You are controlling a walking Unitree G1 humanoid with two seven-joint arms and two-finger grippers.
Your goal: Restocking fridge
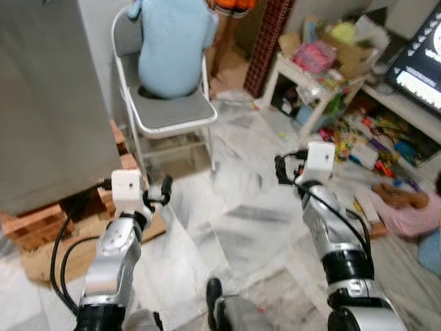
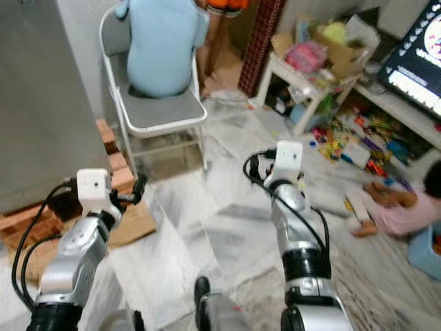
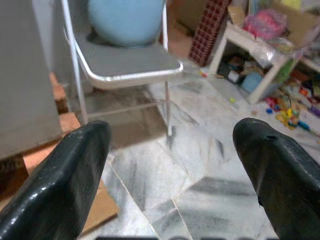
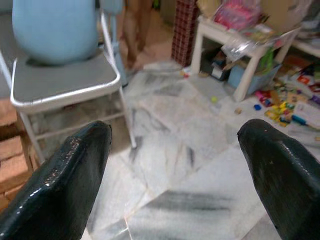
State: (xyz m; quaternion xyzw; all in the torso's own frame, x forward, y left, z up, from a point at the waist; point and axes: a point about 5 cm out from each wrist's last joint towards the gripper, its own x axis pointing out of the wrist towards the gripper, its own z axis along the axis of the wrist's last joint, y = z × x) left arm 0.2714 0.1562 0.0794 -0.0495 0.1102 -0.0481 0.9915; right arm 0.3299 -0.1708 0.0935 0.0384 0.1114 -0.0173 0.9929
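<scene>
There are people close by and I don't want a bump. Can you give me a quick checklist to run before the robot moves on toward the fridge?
1. Left hand empty and open: ok; the left wrist view shows its fingers apart with nothing between them.
2. Right hand empty and open: ok; same in the right wrist view.
3. Fridge on the robot's left, standing on bricks: door state cannot tell.
4. Folding chair ahead beside the fridge, carrying a pale blue bundle: not ok, it stands near the path.
5. Person on the floor to the right: not ok, close to the right arm.
6. Items to restock: cannot tell.
</scene>
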